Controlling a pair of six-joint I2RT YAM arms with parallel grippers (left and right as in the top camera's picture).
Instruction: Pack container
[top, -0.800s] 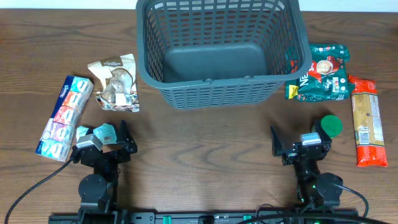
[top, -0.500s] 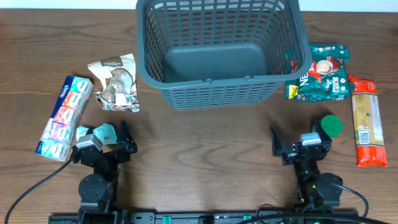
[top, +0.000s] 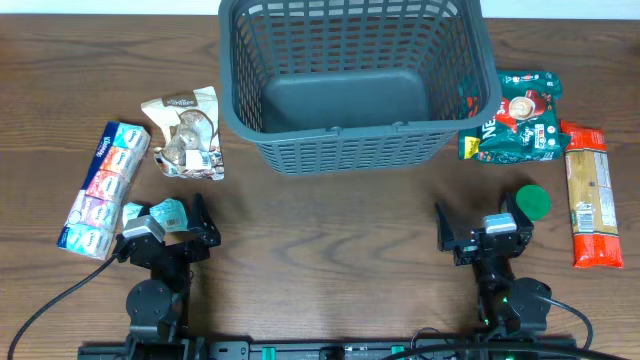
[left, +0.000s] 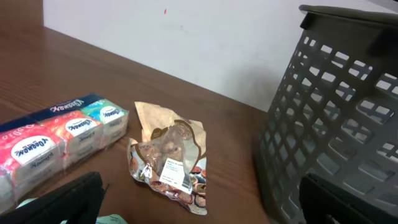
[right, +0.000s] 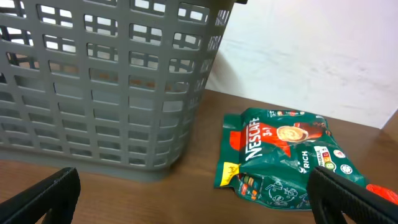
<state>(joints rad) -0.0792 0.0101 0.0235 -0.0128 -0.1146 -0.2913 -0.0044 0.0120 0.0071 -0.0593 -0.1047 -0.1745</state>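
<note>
Change: nothing has shifted since a moment ago.
Left gripper (top: 163, 215): fingers wide apart, empty.
Right gripper (top: 480, 213): spread too, holding nothing.
Container (top: 350, 140): ahead, between both grippers; far rim cut off overhead.
Green round thing (top: 536, 203): beside the right gripper, partly hidden.

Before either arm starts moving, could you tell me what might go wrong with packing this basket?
1. The green round item sits right beside the open right claw, so it could get knocked away when that arm sets off.
2. The Nescafé pouch lies close to the basket wall, so a reach for it may bump and shift the basket.
</note>
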